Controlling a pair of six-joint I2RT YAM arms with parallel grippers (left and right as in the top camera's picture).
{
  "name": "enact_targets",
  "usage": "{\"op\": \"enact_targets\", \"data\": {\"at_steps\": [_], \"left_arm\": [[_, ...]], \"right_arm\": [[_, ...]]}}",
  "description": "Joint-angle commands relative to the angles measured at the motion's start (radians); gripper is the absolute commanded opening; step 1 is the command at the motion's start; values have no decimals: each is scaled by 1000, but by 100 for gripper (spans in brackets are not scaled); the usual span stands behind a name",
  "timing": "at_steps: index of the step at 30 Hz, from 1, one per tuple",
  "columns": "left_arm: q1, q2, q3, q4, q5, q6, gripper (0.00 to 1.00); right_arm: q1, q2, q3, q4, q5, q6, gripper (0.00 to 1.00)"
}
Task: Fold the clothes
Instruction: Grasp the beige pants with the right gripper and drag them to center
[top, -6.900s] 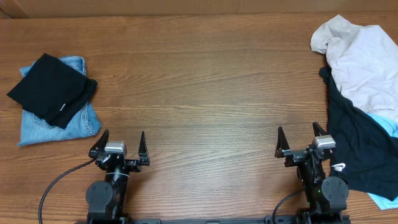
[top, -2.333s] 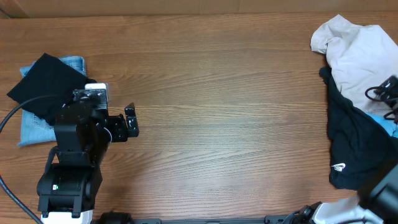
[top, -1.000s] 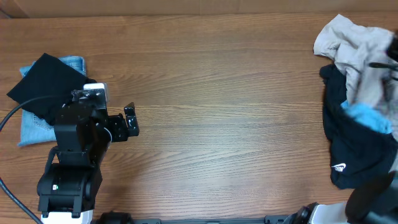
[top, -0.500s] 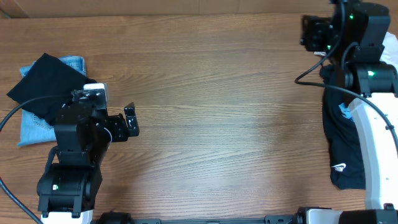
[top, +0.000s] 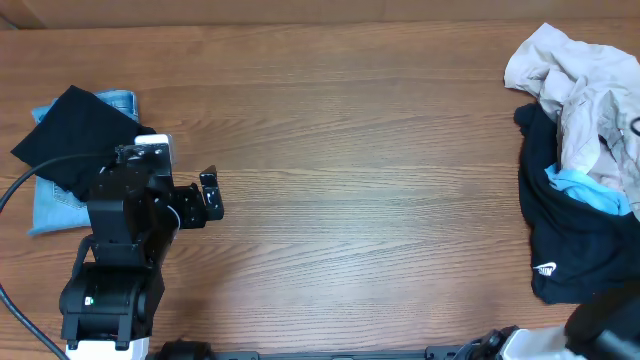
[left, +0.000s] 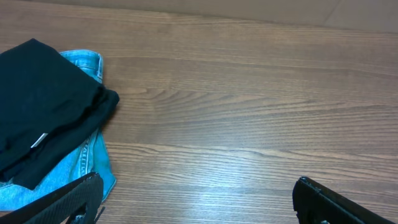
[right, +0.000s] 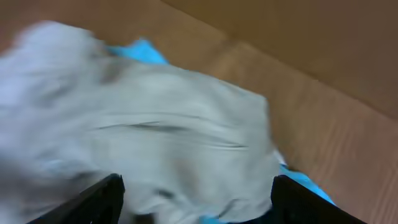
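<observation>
Since half a second ago the right arm (top: 605, 318) has swung away from the far right corner of the table (top: 360, 130). From overhead, only a dark blur of it shows at the near right edge. The pale shirt (top: 585, 95) lies more rumpled than it did at the start, and more of the blue garment (top: 582, 189) shows below it. The left arm (top: 115, 230) has not shifted.

In its own blurred wrist view, the right claw (right: 198, 183) is spread wide and holds nothing. The pale shirt (right: 155, 137) fills the space under and between its fingers (right: 93, 199). I cannot tell whether the tips touch the cloth. Bits of the blue garment (right: 134, 50) peek out past the shirt on the far side and near the other finger.

From overhead, the unfolded heap sits at the right edge of the table. The pale shirt is farthest back, the blue garment is under its near hem, and a black garment (top: 570, 245) spreads nearest.

The left claw (top: 208, 195) is also spread and empty, above bare wood. A folded black top (left: 43, 118) lies on folded jeans (left: 93, 165) at the left of the table, to the left of this claw (left: 198, 186) and apart from it.
</observation>
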Motion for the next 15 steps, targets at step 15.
{"op": "enact_targets", "data": {"at_steps": [15], "left_arm": [[-2, -1, 28, 1, 8, -11, 100]], "right_arm": [[-239, 248, -19, 24, -289, 41, 79]]}}
